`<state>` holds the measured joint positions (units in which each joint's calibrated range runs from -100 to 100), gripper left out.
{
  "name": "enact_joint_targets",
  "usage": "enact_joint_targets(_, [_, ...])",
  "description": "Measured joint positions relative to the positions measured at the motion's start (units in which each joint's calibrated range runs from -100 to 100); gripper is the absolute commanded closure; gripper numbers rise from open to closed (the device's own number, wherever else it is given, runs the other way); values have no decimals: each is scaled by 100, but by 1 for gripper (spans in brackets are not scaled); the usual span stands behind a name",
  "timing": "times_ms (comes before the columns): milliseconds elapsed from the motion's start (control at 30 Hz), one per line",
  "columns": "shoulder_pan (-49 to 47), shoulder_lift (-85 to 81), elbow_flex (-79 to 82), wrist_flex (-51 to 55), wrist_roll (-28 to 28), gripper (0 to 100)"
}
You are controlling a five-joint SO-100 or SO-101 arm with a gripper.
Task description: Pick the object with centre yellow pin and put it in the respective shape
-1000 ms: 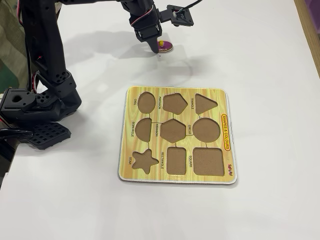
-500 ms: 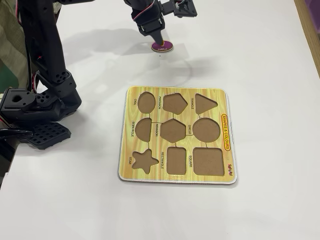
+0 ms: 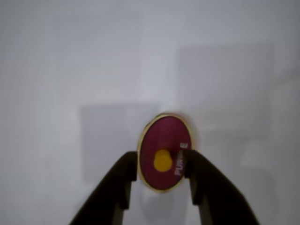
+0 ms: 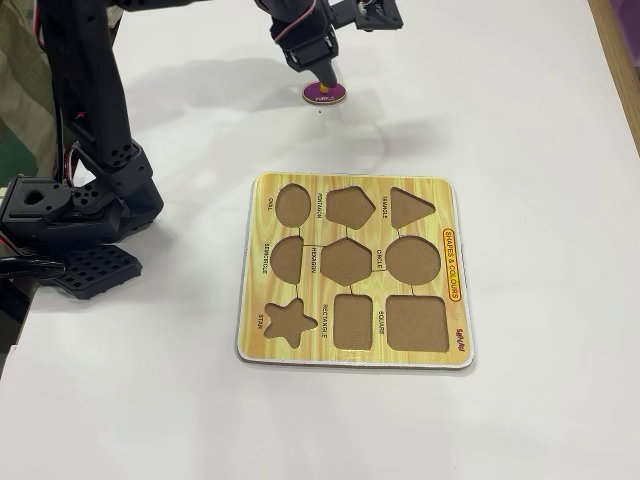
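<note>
Here the purple oval piece (image 3: 165, 152) lies flat on the white table (image 4: 520, 110), well apart from the puzzle board (image 4: 355, 270). The fingers (image 3: 125, 178) stand spread either side of its yellow knob (image 3: 162, 160), not yet pinching (the grasp step). Next, they must close on the knob; the arm reaches steeply down.

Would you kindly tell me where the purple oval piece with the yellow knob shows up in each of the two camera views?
Wrist view: the purple oval piece lies low and just right of centre on the white table, between the two fingers of the tool.
Fixed view: the piece lies at top centre, beyond the yellow shape board, under the tool.
Shared landmark: the yellow knob at its centre.
</note>
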<state>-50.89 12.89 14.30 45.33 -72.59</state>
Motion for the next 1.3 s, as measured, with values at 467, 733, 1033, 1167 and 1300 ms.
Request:
enact_joint_targets(467, [402, 17, 0, 0, 83, 88])
enact_joint_targets(733, [47, 112, 0, 0, 83, 88])
enact_joint_targets(1033, [-28, 137, 0, 0, 83, 88])
enact_joint_targets(1167, [-28, 137, 0, 0, 83, 88])
enact_joint_targets(1300, [-9, 137, 90, 0, 83, 88])
